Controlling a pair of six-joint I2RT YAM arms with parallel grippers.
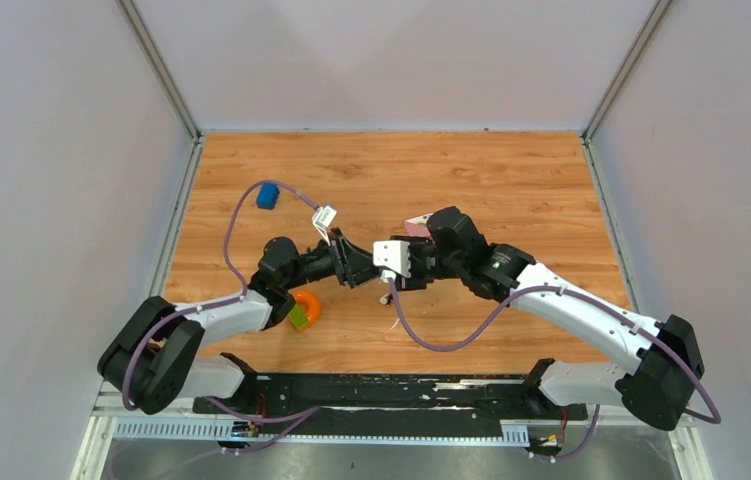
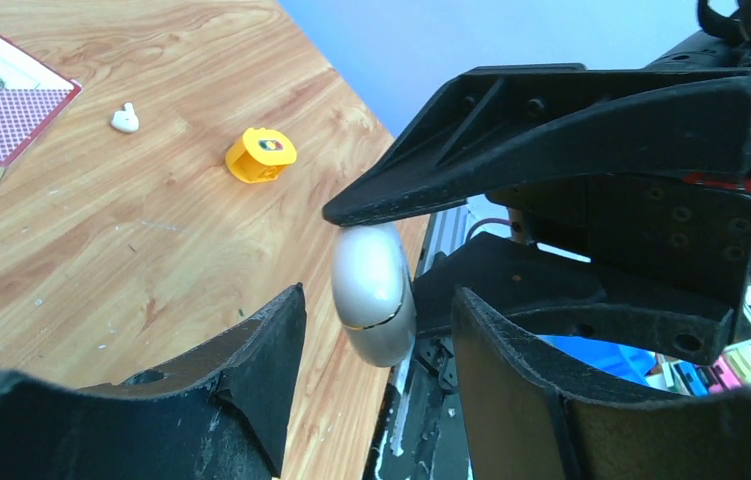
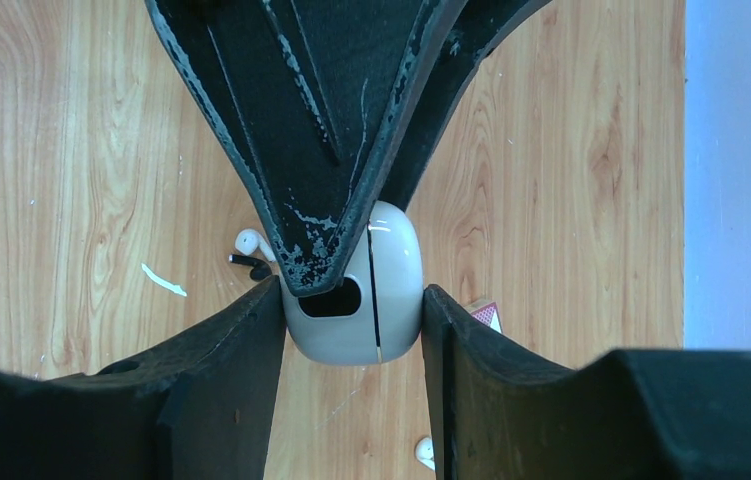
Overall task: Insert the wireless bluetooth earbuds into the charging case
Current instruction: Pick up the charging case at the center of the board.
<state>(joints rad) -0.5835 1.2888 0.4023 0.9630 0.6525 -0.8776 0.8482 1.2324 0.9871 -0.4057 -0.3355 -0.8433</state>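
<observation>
R pincer [image 3: 351, 297] clamps white charging case [image 3: 398, 280]; L pincer [image 2: 379, 300] agape astride it, not touching.

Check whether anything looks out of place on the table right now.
Yes: one earbud lies loose on the table, and what looks like the second earbud lies well apart from it, while the charging case in the right gripper looks shut.
</observation>
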